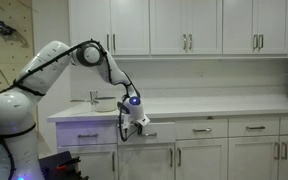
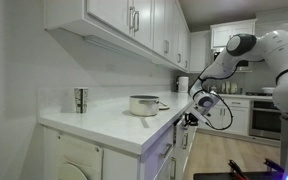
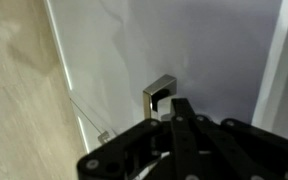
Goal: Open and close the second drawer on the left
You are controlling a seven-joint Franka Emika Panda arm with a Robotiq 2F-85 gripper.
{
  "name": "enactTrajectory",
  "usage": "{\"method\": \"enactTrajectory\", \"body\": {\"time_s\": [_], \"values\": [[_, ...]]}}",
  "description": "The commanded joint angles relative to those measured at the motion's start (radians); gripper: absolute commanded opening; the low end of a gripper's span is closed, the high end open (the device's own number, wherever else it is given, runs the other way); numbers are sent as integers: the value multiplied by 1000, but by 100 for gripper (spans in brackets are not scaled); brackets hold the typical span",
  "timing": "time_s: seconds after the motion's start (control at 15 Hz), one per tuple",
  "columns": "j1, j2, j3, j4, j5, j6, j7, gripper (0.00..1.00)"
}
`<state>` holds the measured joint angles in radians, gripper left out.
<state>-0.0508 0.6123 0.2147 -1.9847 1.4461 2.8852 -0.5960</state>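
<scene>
The shallow white second drawer [image 1: 162, 131] sits second from left under the white counter [image 1: 214, 103]. The black gripper [image 1: 137, 122] meets its short silver bar handle [image 3: 159, 92]. The jaws are shut. Pull straight and level, without side load.

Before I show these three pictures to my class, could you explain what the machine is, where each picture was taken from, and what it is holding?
The white machine is a robot arm that ends in a claw. Two pictures come from cameras standing in the kitchen. The third comes from a camera on the arm's wrist, looking past the claw. The claw is at the silver handle of the second drawer, just under the countertop. The pictures do not show clearly whether it actually grips the handle. On the countertop stand a pot and a metal cup.
</scene>
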Motion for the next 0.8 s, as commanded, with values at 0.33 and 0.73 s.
{"method": "enactTrajectory", "body": {"time_s": [0.33,0.73], "values": [[-65,-61,79,11,169,-131,3,0],[-78,-64,80,13,173,-175,46,0]]}}
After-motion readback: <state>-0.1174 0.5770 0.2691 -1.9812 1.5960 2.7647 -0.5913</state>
